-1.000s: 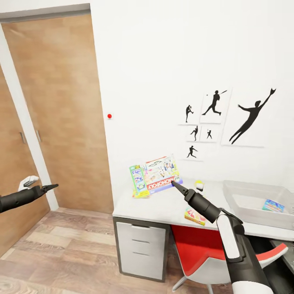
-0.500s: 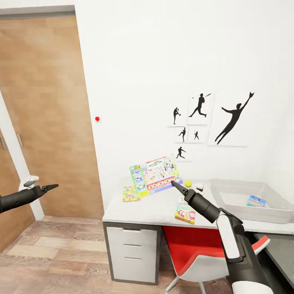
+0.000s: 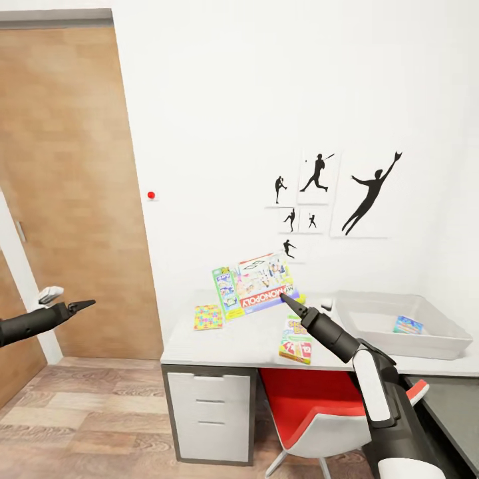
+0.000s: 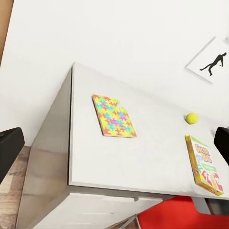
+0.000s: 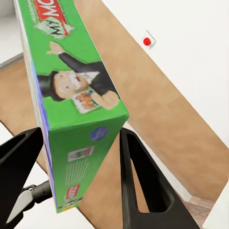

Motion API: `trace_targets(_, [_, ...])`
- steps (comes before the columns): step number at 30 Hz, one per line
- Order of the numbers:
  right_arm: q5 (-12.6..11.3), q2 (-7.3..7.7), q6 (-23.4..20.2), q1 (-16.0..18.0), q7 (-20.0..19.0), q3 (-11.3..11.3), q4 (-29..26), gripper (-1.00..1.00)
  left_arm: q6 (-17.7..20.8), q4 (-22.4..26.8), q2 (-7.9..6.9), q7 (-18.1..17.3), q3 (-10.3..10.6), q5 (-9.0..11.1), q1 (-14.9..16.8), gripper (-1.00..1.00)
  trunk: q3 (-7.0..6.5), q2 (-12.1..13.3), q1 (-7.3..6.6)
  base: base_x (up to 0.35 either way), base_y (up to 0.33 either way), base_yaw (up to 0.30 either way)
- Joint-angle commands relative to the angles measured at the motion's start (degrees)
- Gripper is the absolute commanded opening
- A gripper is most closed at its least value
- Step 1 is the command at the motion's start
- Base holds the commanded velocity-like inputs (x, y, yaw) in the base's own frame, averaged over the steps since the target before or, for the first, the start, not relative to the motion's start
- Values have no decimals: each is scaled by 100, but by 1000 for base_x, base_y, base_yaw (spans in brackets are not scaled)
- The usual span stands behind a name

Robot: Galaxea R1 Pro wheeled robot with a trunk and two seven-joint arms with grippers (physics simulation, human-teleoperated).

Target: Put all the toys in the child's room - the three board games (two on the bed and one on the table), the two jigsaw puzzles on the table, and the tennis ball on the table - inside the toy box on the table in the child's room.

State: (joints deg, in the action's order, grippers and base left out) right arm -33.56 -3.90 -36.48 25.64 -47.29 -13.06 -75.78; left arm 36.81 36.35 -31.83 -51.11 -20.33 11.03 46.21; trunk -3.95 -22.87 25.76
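The Monopoly box (image 3: 257, 284) is held clamped in the right end effector (image 3: 287, 303), lifted above the tabletop (image 3: 226, 339) and tilted; in the right wrist view its green edge (image 5: 71, 105) sits between the two black fingers (image 5: 140, 176). On the tabletop, the Skip-Bo box (image 3: 296, 339) lies flat just below the right end effector, at about 6 o'clock from it. One jigsaw puzzle (image 3: 208, 317) lies flat at about 9 o'clock from the Skip-Bo box. The tennis ball (image 4: 192, 118) is seen near the wall. The toy box (image 3: 372, 332) stands at 3 o'clock, with a small blue game box (image 3: 408, 324) inside. The left end effector (image 3: 81, 305) is held well apart over the floor; its tips are wide apart.
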Motion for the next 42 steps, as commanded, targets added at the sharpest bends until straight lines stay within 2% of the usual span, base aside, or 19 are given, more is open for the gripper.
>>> trace_targets(1, [-19, -5, -33, 3, -18, -12, 1, -100, 37, -2, 0, -10, -7, 22, 3, 100, 2, -4, 2, 0, 0, -49])
trace_targets(18, [-27, 4, -48, 3, -33, -20, 16, -100, 37, -4, 1, -9, -6, 22, 3, 100, -21, -4, 2, 0, 0, -223])
trace_targets(25, [-28, 3, -50, 3, -60, -21, 7, -100, 37, -4, 1, -11, -9, 22, 3, 100, -7, -4, 2, 0, 0, -32])
trace_targets(42, [-28, 4, -56, 3, -61, -34, 51, -100, 37, -3, 1, -4, -6, 22, 3, 100, 146, -4, 2, 0, 0, -1])
